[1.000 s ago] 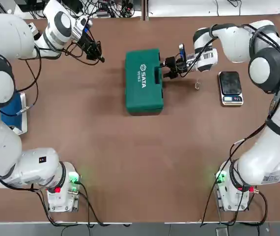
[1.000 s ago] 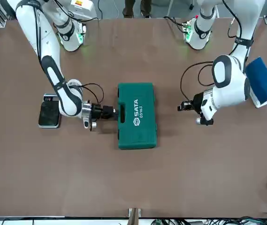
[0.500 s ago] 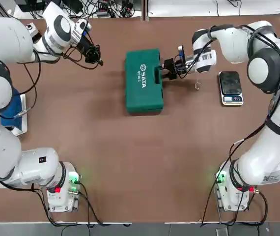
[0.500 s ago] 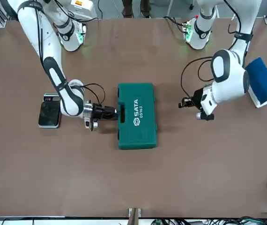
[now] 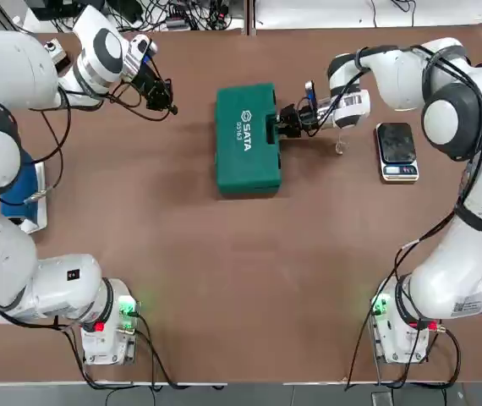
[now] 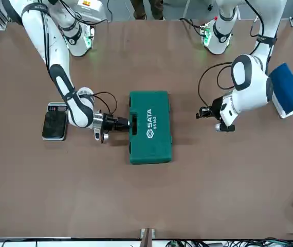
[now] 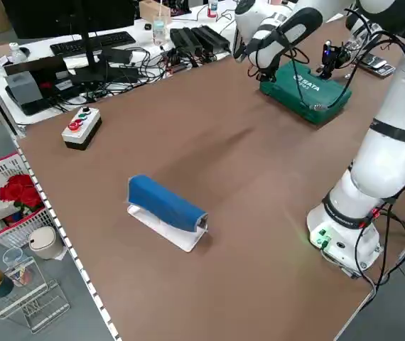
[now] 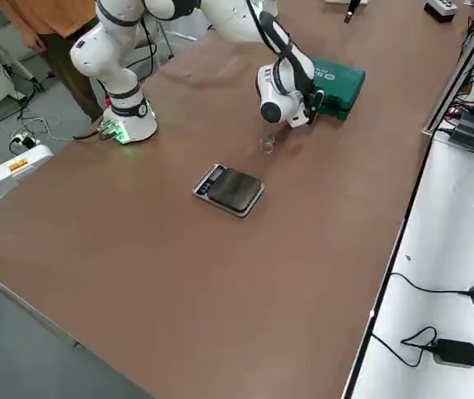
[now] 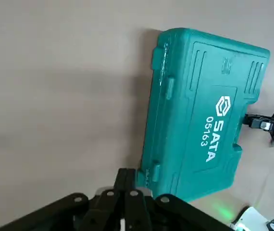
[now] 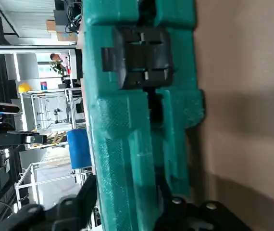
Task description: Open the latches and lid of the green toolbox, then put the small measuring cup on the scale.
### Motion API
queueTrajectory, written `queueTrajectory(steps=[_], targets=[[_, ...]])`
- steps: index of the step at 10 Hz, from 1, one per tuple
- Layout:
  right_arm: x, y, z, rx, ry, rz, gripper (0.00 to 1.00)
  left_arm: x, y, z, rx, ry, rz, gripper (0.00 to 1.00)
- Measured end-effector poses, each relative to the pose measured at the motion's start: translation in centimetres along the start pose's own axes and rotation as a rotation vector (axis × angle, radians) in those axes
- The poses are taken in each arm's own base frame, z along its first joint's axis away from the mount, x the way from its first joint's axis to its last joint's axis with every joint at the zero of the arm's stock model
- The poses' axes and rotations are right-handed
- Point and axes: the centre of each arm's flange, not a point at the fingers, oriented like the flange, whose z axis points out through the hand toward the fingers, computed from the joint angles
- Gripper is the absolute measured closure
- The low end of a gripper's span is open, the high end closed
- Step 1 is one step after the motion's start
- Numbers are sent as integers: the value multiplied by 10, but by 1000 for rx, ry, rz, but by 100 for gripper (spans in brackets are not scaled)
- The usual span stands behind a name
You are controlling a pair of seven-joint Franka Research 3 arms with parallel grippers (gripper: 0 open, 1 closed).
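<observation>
The right gripper (image 5: pixel 285 122) reaches level across the table to the handle edge of the green toolbox (image 5: pixel 247 149), its dark fingers (image 10: pixel 175 204) part-way apart, straddling the rim of the case; whether they actually press on it cannot be told. In the right wrist view one of the latches (image 10: pixel 137 57), a small black ribbed clasp, sits flat across the seam just beyond the fingertips, not lifted. The toolbox is a moulded rectangular case of dark green plastic with a finely pebbled skin, stepped ribs and rounded corners. Its lid (image 6: pixel 151 128), closed and facing up, carries white SATA lettering. Just beside the right wrist, on the side away from the case, the small measuring cup (image 5: pixel 340 147) stands on the bare brown tabletop, a tiny clear thimble shape, well apart from the fingers. Beyond it lies the scale (image 5: pixel 396 150), a flat rectangle with a glossy black platform and a silver display strip, nothing resting on it. On the other side of the case, the left gripper (image 5: pixel 167 100) hangs above the table clear of the toolbox, its black fingers pressed together and empty. A blue padded block (image 6: pixel 287 90) lies near the left arm.
</observation>
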Motion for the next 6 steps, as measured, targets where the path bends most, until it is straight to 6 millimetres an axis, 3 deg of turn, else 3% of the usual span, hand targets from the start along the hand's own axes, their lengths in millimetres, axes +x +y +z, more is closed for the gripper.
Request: queueTrajectory(steps=[1, 2, 6], targets=[[0, 1, 0, -2, 2, -1, 52, 0, 0, 0, 0, 0, 0, 99], [0, 2, 0, -5, 4, 0, 67, 0, 0, 0, 0, 0, 0, 99], [4, -1, -1, -1, 8, -3, 79, 0, 0, -1, 0, 4, -1, 99]])
